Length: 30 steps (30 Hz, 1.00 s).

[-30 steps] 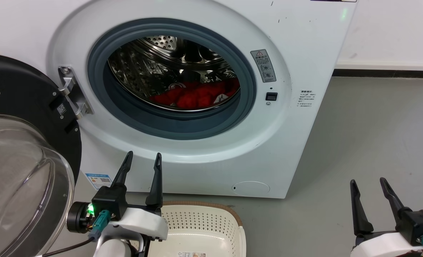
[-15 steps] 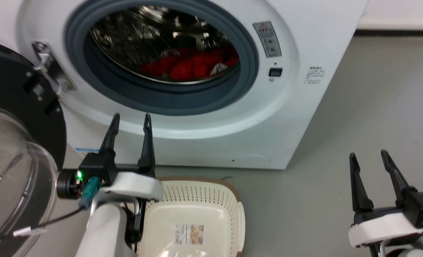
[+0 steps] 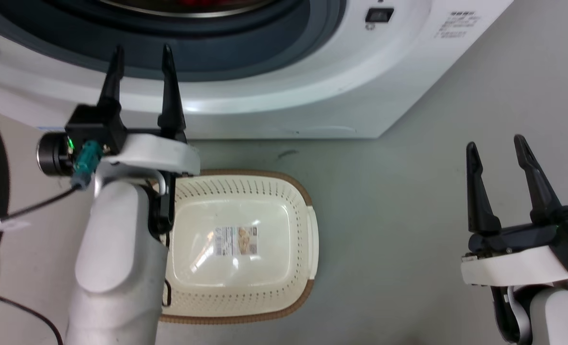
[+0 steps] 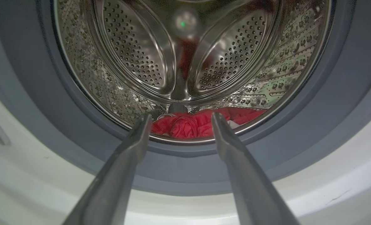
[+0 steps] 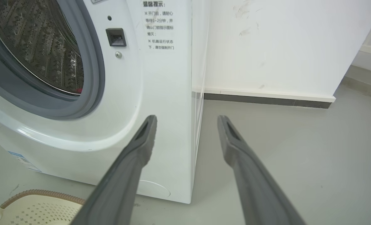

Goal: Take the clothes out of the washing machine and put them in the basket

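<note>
The clothes (image 4: 191, 126) lie low in the washing machine (image 3: 312, 91) drum, straight ahead of the nearer left gripper (image 4: 180, 116), fingers parted and empty before the porthole; right gripper (image 3: 495, 140), likewise parted and empty, stands well aside.

Laundry corner of a plain indoor room; home or test space cannot be told. Fixtures: one white front-loading washing machine (image 5: 160, 93) bearing printed Chinese notices (image 5: 159, 26), on a smooth grey floor (image 5: 298, 156), by a scuffed white wall (image 5: 266, 47) with dark skirting (image 5: 266, 100). Loose item: one cream perforated laundry basket (image 3: 265, 184) on the floor before the machine.
</note>
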Motion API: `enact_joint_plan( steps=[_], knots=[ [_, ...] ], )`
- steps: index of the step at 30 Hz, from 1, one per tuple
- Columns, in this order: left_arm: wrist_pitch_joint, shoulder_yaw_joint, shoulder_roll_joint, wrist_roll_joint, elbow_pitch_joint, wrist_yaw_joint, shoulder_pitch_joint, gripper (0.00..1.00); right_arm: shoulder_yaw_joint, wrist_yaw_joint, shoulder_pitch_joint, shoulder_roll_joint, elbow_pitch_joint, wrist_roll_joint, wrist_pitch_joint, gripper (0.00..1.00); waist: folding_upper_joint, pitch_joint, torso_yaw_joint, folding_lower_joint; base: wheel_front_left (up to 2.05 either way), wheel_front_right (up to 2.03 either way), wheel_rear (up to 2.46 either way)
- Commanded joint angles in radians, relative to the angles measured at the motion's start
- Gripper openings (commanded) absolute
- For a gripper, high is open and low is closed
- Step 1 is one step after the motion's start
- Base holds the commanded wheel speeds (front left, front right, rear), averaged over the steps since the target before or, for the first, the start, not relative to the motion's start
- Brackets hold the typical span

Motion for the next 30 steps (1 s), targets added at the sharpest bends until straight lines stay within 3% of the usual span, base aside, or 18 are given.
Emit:
enact_joint_plan(
  steps=[1, 13, 20, 30],
  knots=[
    [-0.003, 0.006, 0.008, 0.009, 0.009, -0.002, -0.027, 1.0, 0.005, 0.0, -0.022, -0.001, -0.005, 0.008, -0.004, 1.0, 0.0, 0.086, -0.032, -0.0002, 0.0, 0.0, 0.0],
    [0.015, 0.014, 0.065, 0.024, 0.303, -0.019, -0.412, 1.0, 0.059, 0.0, -0.091, -0.001, 0.072, 0.063, -0.04, 1.0, 0.0, 0.189, -0.109, -0.0002, 0.0, 0.0, 0.0],
    [0.153, 0.006, 0.145, 0.036, 0.54, -0.031, -0.693, 1.0, 0.125, 0.0, -0.121, -0.001, 0.123, 0.112, -0.053, 1.0, 0.0, 0.215, -0.178, -0.0002, 0.0, 0.0, 0.0],
    [0.381, -0.013, 0.258, 0.053, 0.748, -0.043, -0.891, 1.0, 0.2, 0.0, -0.154, 0.0, 0.147, 0.196, -0.055, 1.0, 0.0, 0.272, -0.298, -0.0002, 0.0, 0.0, 0.0]
  ],
)
